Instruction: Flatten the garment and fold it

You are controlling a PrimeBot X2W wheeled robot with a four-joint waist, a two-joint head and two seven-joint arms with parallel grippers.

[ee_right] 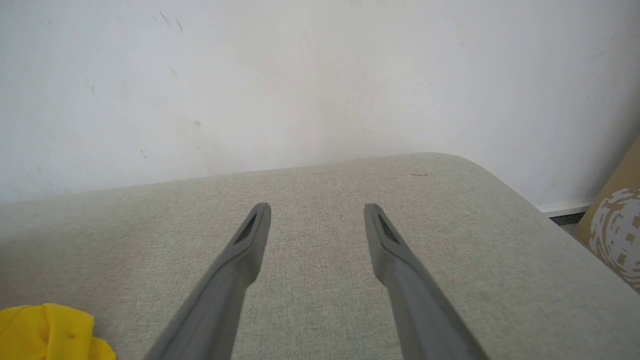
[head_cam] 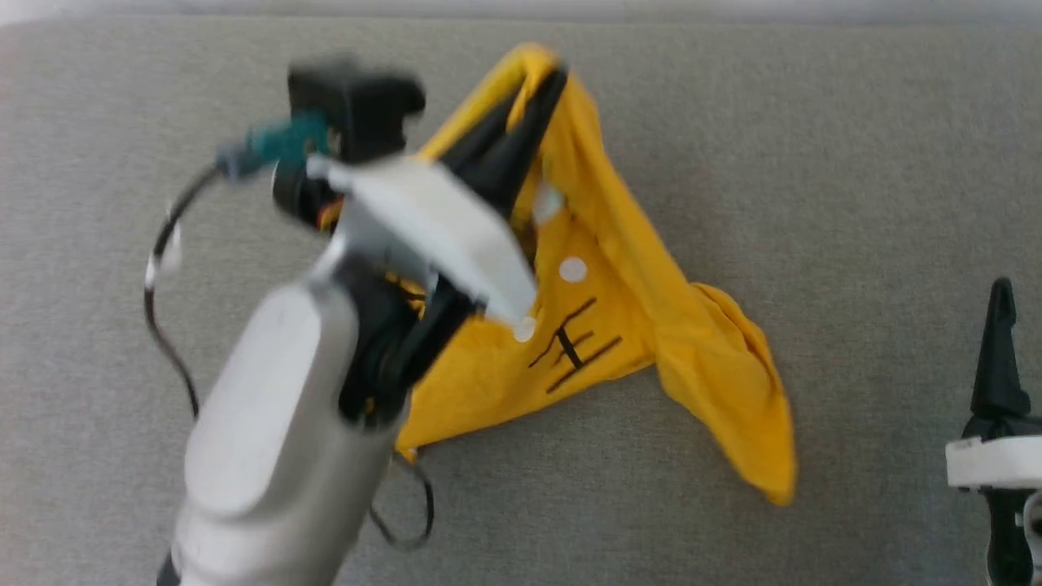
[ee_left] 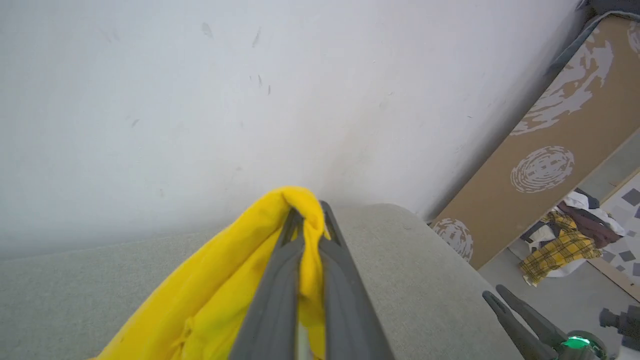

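Flattening step, in hand: my left pincer (ee_left: 310, 212) pinches a bunched edge of the bright yellow thin-cloth T-shirt (head_cam: 619, 325), tented above the grey fabric-covered table (head_cam: 814, 163); my right pincer (ee_right: 317, 210) stands wide, empty; next, I judge, it must take a second edge.

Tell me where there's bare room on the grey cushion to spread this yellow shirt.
Widest bare stretch: the grey cushion between the garment and the open right gripper, back to the wall. Another lies left of the black cable. Crowded: the middle, where the left gripper pinches the garment's bunched cloth.
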